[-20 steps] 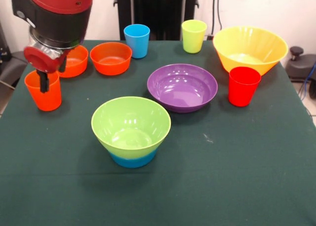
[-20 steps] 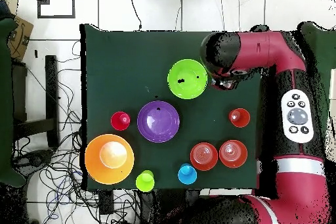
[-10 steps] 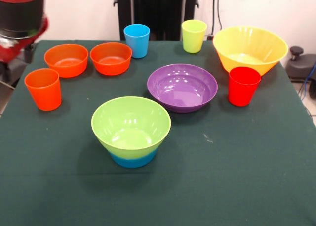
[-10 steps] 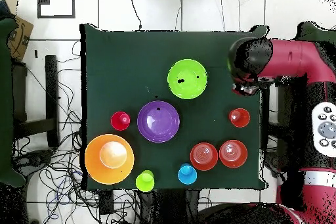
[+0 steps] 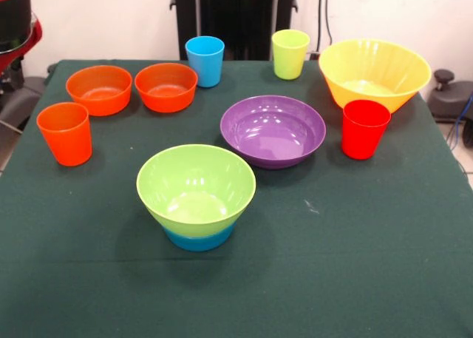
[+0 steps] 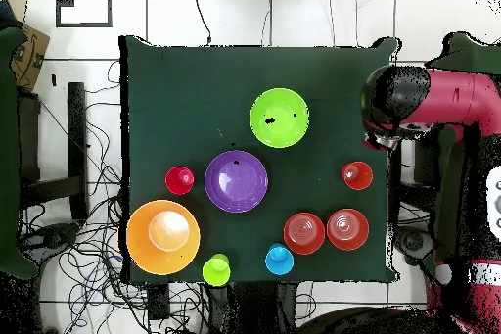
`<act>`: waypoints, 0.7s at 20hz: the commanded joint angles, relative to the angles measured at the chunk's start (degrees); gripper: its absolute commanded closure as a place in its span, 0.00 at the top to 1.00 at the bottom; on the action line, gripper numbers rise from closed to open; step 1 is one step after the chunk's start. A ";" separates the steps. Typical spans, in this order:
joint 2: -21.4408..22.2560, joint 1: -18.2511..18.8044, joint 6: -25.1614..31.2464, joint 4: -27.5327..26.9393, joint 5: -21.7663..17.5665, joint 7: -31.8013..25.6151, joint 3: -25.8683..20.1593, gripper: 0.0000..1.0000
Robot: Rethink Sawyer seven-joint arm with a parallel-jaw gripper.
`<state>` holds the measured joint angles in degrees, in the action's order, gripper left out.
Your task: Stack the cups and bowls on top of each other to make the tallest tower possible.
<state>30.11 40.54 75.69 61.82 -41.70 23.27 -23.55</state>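
The tower is a lime green bowl [image 5: 196, 186] sitting on a small blue bowl [image 5: 199, 240] at the table's middle front. A purple bowl [image 5: 273, 129], a yellow bowl [image 5: 374, 72] and two orange bowls [image 5: 99, 89] [image 5: 166, 86] stand separately. The orange cup [image 5: 65, 133], blue cup [image 5: 205, 61], yellow-green cup [image 5: 290, 53] and red cup [image 5: 365, 128] stand upright and apart. The arm's end with my gripper [image 6: 384, 137] hangs off the table's edge, beside the orange cup [image 6: 357, 175], and holds nothing I can see.
The dark green table cloth [image 5: 355, 264] covers the whole table. In the front view a red and black arm part [image 5: 15, 20] shows at the top left edge. Cables lie on the floor [image 6: 88, 262] beside the table.
The arm has drawn back from above the orange cup, out past the table's edge. The cup stays where it stood. Nothing else moved.
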 commanded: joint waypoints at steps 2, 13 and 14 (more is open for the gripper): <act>-4.01 0.00 0.54 7.71 2.84 -6.09 -2.55 1.00; -5.13 1.50 -1.94 9.03 5.74 -5.83 -2.54 1.00; -4.92 1.11 -1.35 8.59 5.18 -5.83 -2.16 1.00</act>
<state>27.97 42.32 75.68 66.56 -35.68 23.27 -23.60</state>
